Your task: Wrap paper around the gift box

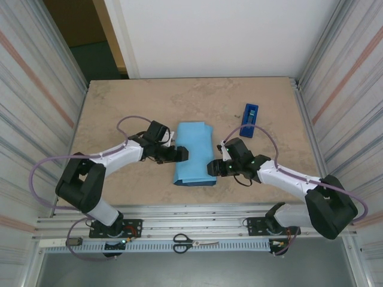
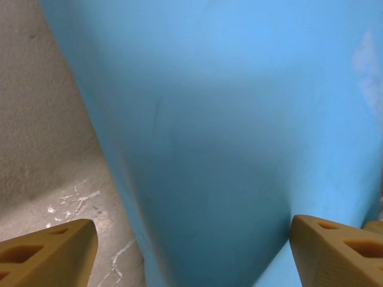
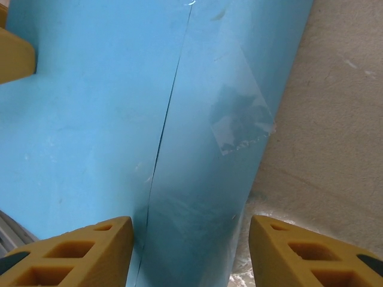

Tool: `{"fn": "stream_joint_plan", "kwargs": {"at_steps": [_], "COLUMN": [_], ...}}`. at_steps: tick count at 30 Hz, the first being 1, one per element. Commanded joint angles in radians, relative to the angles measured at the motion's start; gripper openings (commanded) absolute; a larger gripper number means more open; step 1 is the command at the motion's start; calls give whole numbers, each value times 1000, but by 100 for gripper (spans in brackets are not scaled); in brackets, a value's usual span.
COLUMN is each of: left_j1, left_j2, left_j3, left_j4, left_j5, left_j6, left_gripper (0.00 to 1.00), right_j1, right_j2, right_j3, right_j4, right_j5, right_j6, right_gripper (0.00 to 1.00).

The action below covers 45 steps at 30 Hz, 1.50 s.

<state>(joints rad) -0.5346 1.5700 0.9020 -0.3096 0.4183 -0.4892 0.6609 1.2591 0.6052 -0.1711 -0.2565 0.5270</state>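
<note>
The paper (image 1: 194, 152) lies folded into a long sky-blue bundle at mid-table, and the gift box is hidden inside it. My left gripper (image 1: 182, 153) sits at the bundle's left side, open. In the left wrist view this gripper (image 2: 191, 257) straddles the paper's (image 2: 227, 131) edge, one finger over the table and one over the paper. My right gripper (image 1: 212, 167) is at the bundle's lower right, open. In the right wrist view it (image 3: 191, 251) straddles the paper's (image 3: 90, 119) right edge. A seam (image 3: 170, 107) runs along the top, beside a clear tape piece (image 3: 242, 122).
A dark-blue tape dispenser (image 1: 250, 119) stands on the table to the right of the bundle. Scissors (image 1: 194, 243) lie on the rail at the near edge. Metal walls close in both sides of the marbled tabletop (image 1: 131, 101).
</note>
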Motion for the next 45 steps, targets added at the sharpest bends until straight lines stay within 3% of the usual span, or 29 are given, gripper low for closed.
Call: {"fn": "stream_joint_plan", "kwargs": {"at_steps": [1, 11, 20, 26, 36, 45], "left_j1": [-2, -3, -4, -4, -4, -4], "left_j2": [15, 45, 51, 54, 65, 65], "left_j3": [12, -4, -1, -1, 3, -3], "left_j4": [-17, -7, -7, -11, -16, -14], "left_j5": [-31, -19, -10, -7, 1, 5], "left_j6": [27, 35, 32, 37, 43, 47], "left_gripper": [81, 78, 76, 75, 73, 73], "right_j1": [0, 24, 61, 73, 143, 178], "right_j2": [17, 86, 110, 134, 216, 257], "right_j3": [-2, 21, 32, 39, 93, 114], "right_j4": [16, 34, 22, 29, -60, -86], "right_j5": [29, 65, 138, 195, 391, 422], "right_j6": [-33, -35, -23, 17, 168, 202], "right_gripper": [53, 45, 46, 41, 36, 28]}}
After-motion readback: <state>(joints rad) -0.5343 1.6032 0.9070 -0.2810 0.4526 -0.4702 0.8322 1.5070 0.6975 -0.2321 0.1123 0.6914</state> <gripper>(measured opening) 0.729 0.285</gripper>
